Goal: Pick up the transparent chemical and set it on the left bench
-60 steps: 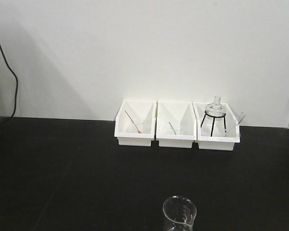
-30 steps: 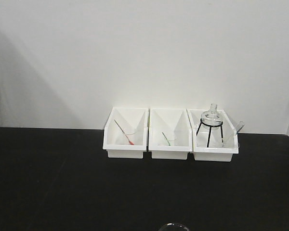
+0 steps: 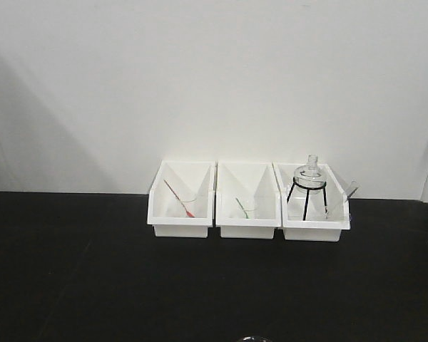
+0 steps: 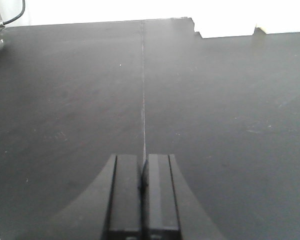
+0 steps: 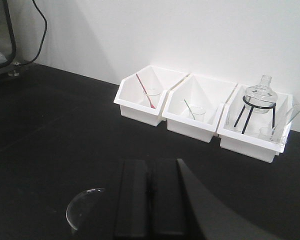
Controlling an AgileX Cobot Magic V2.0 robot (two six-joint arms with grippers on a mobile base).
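Three white bins stand in a row against the back wall. The right bin [image 3: 312, 229] [image 5: 250, 141] holds a round glass flask [image 3: 310, 173] [image 5: 260, 93] on a black tripod. A clear tube [image 3: 350, 189] [image 5: 292, 112], the transparent chemical, leans at that bin's right end over a small beaker [image 5: 265, 132]. My left gripper [image 4: 143, 165] is shut with nothing in it, low over the bare black bench. My right gripper [image 5: 151, 170] is also shut and empty, well short of the bins.
The left bin [image 3: 178, 228] [image 5: 136, 109] holds a red tube [image 3: 188, 209] [image 5: 144, 90]. The middle bin [image 3: 246, 229] [image 5: 190, 127] holds a greenish tube [image 3: 244, 208] [image 5: 189, 107]. A glass beaker [image 5: 85, 212] stands just left of my right gripper. A black cable [image 5: 40, 25] hangs at far left.
The front view has shifted: the bins sit lower and further left in it, the beaker has slipped out at the bottom edge, and the cable at left is gone from view.
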